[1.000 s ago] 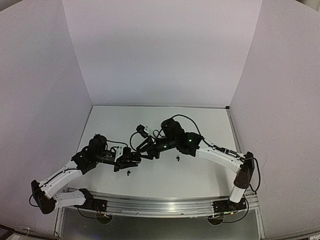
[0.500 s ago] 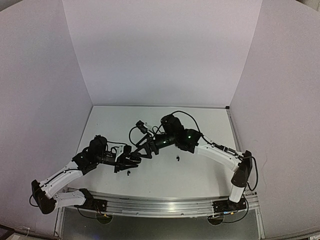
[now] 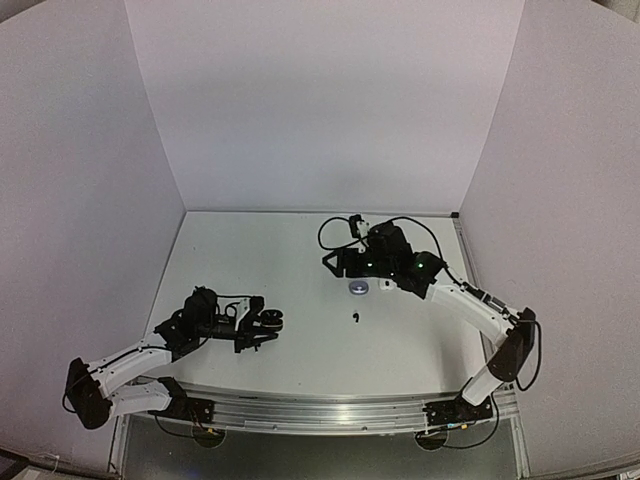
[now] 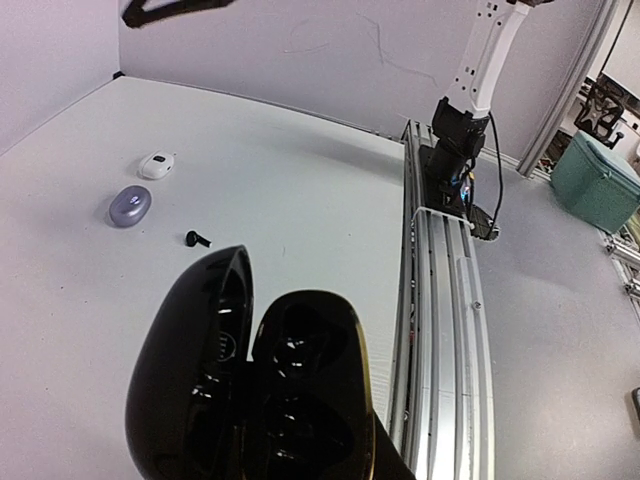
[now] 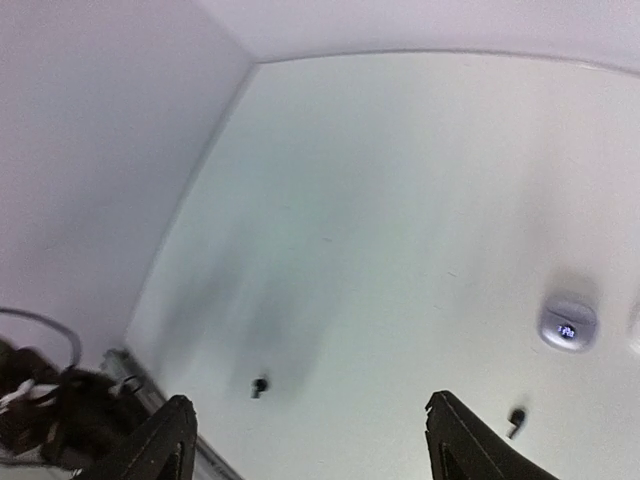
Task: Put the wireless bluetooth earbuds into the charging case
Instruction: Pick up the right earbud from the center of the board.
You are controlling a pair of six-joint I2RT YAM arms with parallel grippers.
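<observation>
- No word, brand or number can be read in any of the three views.
- The grey case (image 5: 567, 326) lying on the desk (image 5: 400, 200) carries a small bluish lit mark on its top, seen from the right wrist. It looks like a few characters, but they are too small and blurred to read.
- From the left wrist the same case shows only a pale glint on its top, with nothing legible in it.
- The black case (image 4: 250, 380), open close to the left wrist camera, has a tiny pale fleck on the inner face of its lid. I cannot tell whether it is print or a reflection.
</observation>
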